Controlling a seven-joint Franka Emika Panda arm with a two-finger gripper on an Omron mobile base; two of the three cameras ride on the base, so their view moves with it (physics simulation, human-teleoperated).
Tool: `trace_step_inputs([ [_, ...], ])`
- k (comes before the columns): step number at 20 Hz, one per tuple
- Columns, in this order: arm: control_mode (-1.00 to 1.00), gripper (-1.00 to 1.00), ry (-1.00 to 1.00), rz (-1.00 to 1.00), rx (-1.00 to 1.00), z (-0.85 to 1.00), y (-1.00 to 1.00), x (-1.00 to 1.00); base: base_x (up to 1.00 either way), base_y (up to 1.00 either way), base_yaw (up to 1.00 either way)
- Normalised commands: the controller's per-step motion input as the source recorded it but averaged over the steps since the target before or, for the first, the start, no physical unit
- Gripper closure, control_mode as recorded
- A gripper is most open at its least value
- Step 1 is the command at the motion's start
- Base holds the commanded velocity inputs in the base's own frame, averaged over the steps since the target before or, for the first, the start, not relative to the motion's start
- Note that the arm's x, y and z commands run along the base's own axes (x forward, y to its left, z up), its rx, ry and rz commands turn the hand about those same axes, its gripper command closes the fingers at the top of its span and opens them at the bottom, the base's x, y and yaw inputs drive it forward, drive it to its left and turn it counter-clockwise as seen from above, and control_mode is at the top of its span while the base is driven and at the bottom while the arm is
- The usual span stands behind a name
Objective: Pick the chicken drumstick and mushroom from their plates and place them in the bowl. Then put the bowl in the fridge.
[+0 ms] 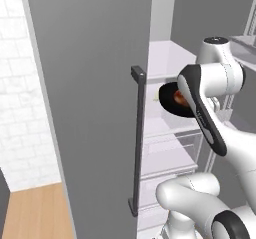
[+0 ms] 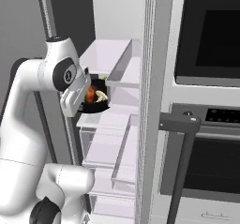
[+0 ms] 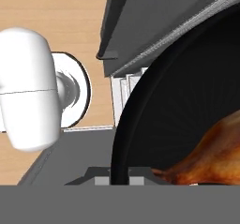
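— Jaws [image 3: 119,178] closed tight on the rim of the black bowl [image 3: 154,124], aren't they?

— Yes, pinched shut on its edge; the hand view looks straight along the rim into the dark inside.

— Where is the bowl?

— Held up in the air inside the open fridge [image 1: 95,108], just above a white shelf [image 2: 105,120], at about the arm's wrist level.

— And the food?

— The chicken drumstick [image 2: 90,93] lies in the bowl, glossy reddish-brown, with the pale mushroom [image 2: 100,95] just beside it on the side nearer the oven [image 2: 208,35].

— The door?

— Swung wide, its long dark handle [image 1: 137,140] upright in the left base view.
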Motion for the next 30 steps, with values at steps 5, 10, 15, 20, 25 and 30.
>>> trace_step_inputs([
  [5,1.00,1.00,0.00,0.00,0.00,0.00,0.00,0.00,0.31,-0.33,0.00],
  [10,1.00,1.00,0.00,0.00,0.00,0.00,0.00,0.00,0.47,-0.19,-0.02],
  [15,1.00,1.00,0.00,0.00,0.00,0.00,0.00,0.00,0.47,-0.16,0.00],
  [20,1.00,1.00,0.00,0.00,0.00,0.00,0.00,0.00,0.21,-0.03,0.00],
  [25,1.00,1.00,0.00,0.00,0.00,0.00,0.00,0.00,0.00,0.00,0.00],
  [30,-1.00,1.00,0.00,0.00,0.00,-0.25,0.00,-0.23,0.00,0.00,0.00],
])
